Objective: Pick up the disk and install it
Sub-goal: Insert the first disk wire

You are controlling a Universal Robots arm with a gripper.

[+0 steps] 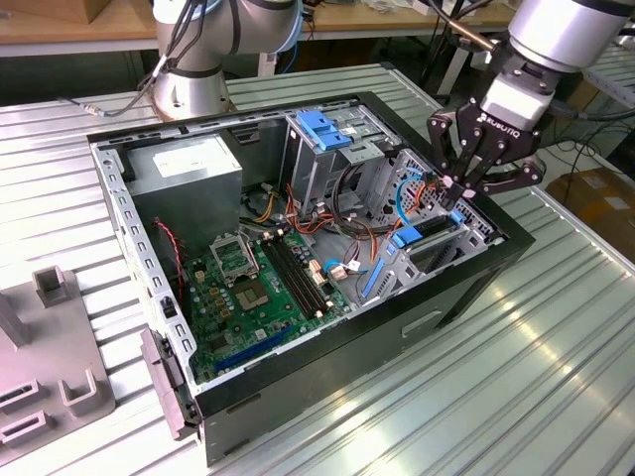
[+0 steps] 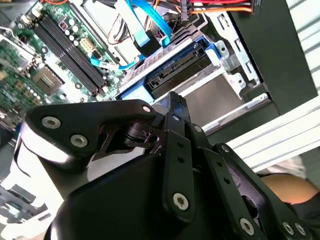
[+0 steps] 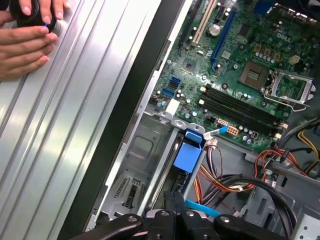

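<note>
Bench: The ribbed metal bench (image 1: 466,397) is carrying an open computer case (image 1: 327,362), which is lying on its side with the panel off, so the arm is reaching in from above.

Hands: In the first wrist view a person's hands (image 3: 27,37) are resting on the bench outside the case wall and closing round a small dark object. They are keeping well apart from the gripper.

Motherboard: The green motherboard (image 1: 253,288) is lying flat on the case floor, beside the drive bay.

Disk: The disk (image 1: 429,230) is sitting in the drive bay at the case corner toward the exterior view's right, its dark body lying between its blue rails. In the second wrist view the disk (image 2: 172,75) is turning its connector end toward the gripper. The rails appear to be lining up inside the metal bay, so it is judged to be in place or nearly so.

Gripper: The gripper (image 1: 456,193) is pointing down at the disk's near end with its fingertips drawn together and nothing showing between them. That looks more like pushing than carrying. Whether it is touching the disk cannot be told.

Cable: A thin light-blue cable (image 2: 145,30) is curving beside the drive bay toward the motherboard.

Latch: Farther back, a chunky blue latch piece (image 1: 322,129) is topping the upper drive cage.

Arm base: The arm's base (image 1: 193,89) is standing on the bench behind the case.
</note>
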